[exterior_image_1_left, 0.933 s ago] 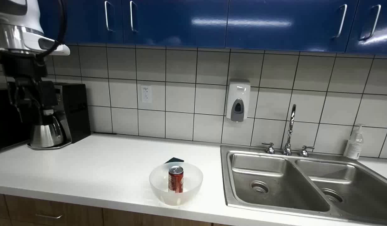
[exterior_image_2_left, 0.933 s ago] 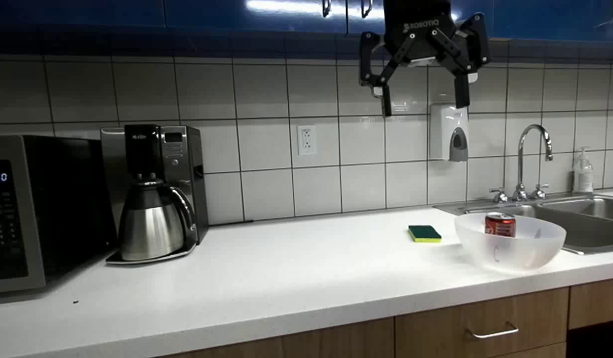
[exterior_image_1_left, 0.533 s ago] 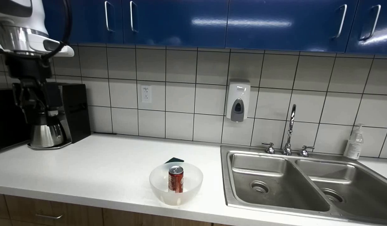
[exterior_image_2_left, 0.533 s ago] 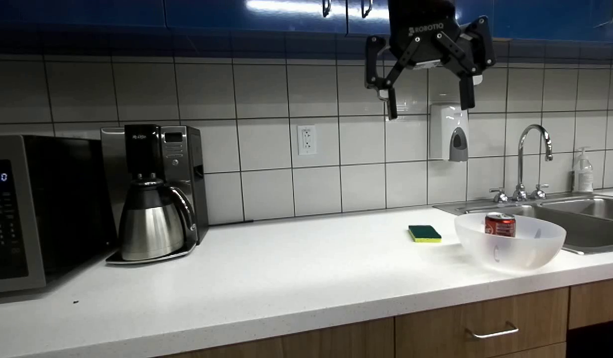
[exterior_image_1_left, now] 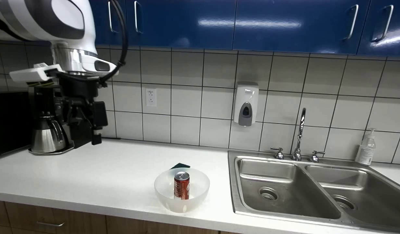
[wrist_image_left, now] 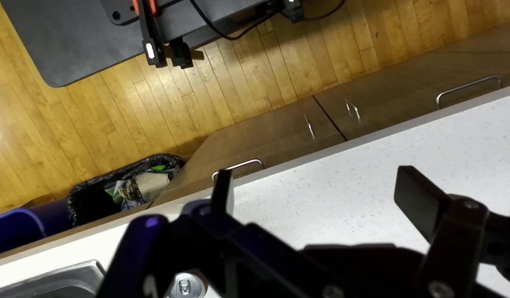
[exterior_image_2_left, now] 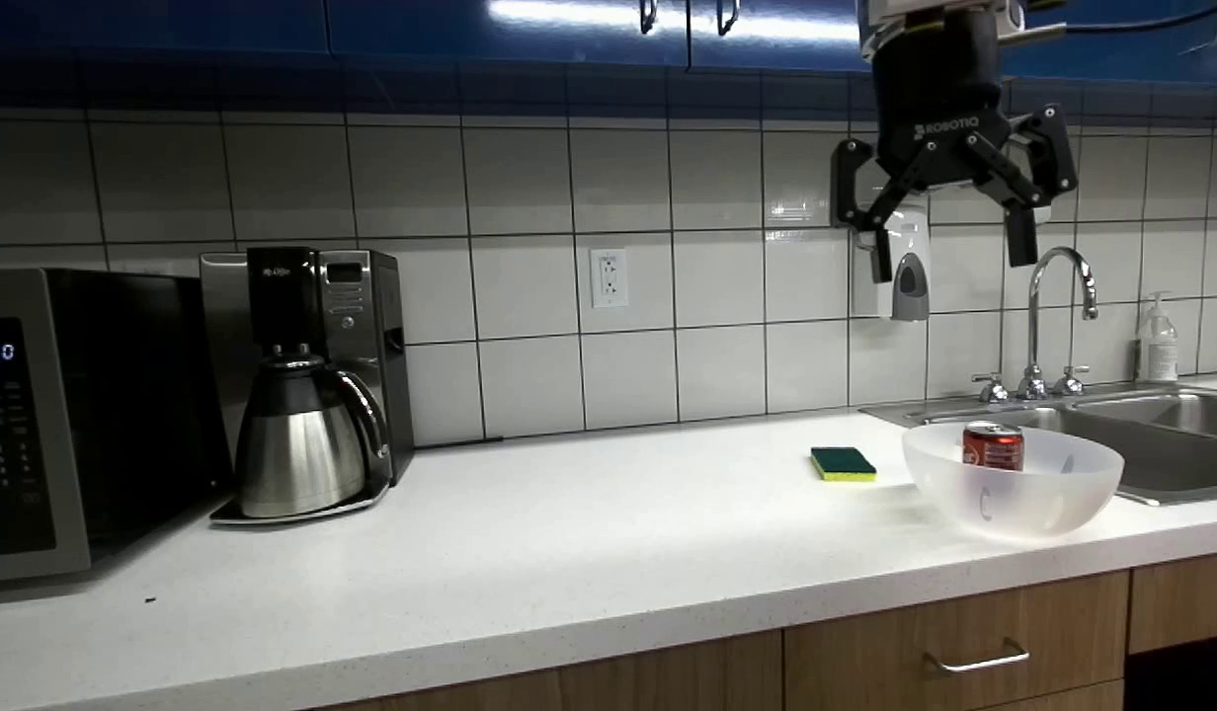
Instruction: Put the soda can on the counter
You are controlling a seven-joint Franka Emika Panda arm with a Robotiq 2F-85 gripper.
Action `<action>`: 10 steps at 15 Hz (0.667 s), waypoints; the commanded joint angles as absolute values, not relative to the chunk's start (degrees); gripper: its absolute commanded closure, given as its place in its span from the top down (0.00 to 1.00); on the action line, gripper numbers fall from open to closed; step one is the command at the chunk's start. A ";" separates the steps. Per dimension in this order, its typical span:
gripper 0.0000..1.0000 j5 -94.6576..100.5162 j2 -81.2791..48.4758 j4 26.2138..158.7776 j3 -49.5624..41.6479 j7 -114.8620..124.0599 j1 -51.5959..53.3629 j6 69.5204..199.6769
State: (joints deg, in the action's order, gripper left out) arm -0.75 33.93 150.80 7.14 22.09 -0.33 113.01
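Note:
The red soda can [exterior_image_1_left: 181,186] with a silvery top stands upright inside a clear frosted bowl [exterior_image_1_left: 166,200] on the white counter [exterior_image_1_left: 99,175]. In an exterior view only the upper part of the can [exterior_image_2_left: 993,449] shows clearly above the rim of the bowl [exterior_image_2_left: 1023,509]. My gripper [exterior_image_2_left: 952,259] is open and empty, high above the counter [exterior_image_2_left: 589,543]. In an exterior view the gripper [exterior_image_1_left: 84,136] is to the left of the bowl. In the wrist view the fingers [wrist_image_left: 317,188] are wide apart over bare counter, and the can's top [wrist_image_left: 186,286] shows at the bottom edge, partly hidden by a finger.
A green and yellow sponge [exterior_image_2_left: 844,464] lies beside the bowl. The steel double sink [exterior_image_1_left: 284,188] and faucet [exterior_image_1_left: 299,136] are to its right. A coffee maker with a pot [exterior_image_2_left: 302,444] and a microwave [exterior_image_2_left: 75,425] stand at the left. Blue cabinets [exterior_image_1_left: 187,22] hang above.
The arm and open gripper have moved to the right and downward in both exterior views, nearer the bowl. The can, bowl and sponge have not moved.

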 commanded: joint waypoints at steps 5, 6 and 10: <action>1.00 3.48 24.31 150.46 -0.08 12.16 -5.05 122.86; 1.00 4.41 22.73 150.20 -0.59 11.59 -5.57 124.22; 1.00 7.66 16.17 148.74 -2.41 9.91 -7.07 129.96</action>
State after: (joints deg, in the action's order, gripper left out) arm 5.47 21.21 151.05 -1.61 12.22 -5.58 126.82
